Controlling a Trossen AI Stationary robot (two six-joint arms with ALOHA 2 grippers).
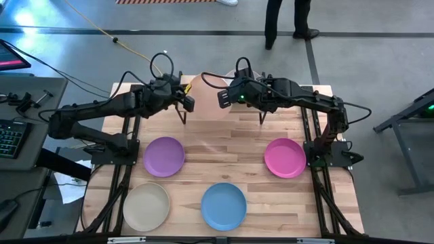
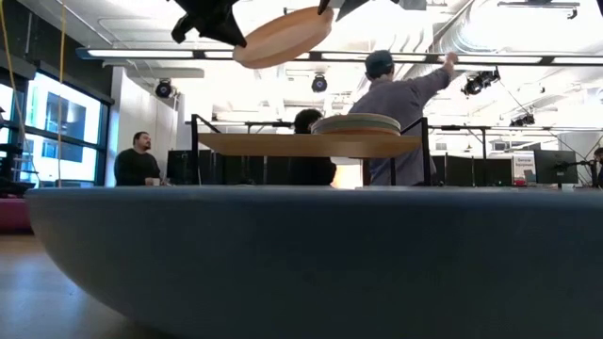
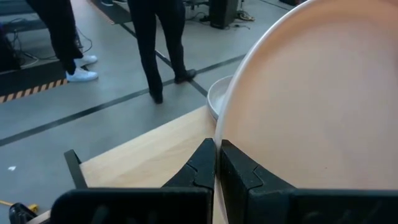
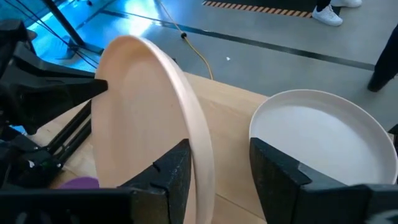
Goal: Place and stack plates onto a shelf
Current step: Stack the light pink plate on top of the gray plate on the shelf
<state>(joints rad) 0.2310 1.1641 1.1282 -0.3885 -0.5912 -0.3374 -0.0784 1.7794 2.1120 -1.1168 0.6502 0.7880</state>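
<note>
A pale beige-pink plate [image 1: 203,84] hangs tilted above the shelf [image 2: 283,144] at the table's far middle. My left gripper [image 3: 216,144] is shut on its rim. My right gripper [image 4: 221,149] is open on the plate's other side [image 4: 134,118], with one finger on each side of the rim. A low stack of plates [image 2: 356,123] rests flat on the shelf top; the top one is pale [image 4: 323,134]. On the table lie purple [image 1: 164,156], magenta [image 1: 285,157], beige [image 1: 146,207] and blue [image 1: 224,205] plates. My left gripper pinches the plate's rim [image 3: 219,124] between its two fingers, coming from the table's left and slanting a little down. The plate is lifted clear above the shelf and tilted [image 2: 283,36]. My right gripper has the plate's rim [image 4: 200,155] standing between its open fingers, close to one finger [image 4: 177,165]. I cannot tell whether it touches.
The shelf's thin black legs [image 1: 184,120] stand on the tabletop behind the purple and magenta plates. The blue plate [image 2: 283,264] fills the foreground of the low view. People stand and sit in the room beyond the table's far edge.
</note>
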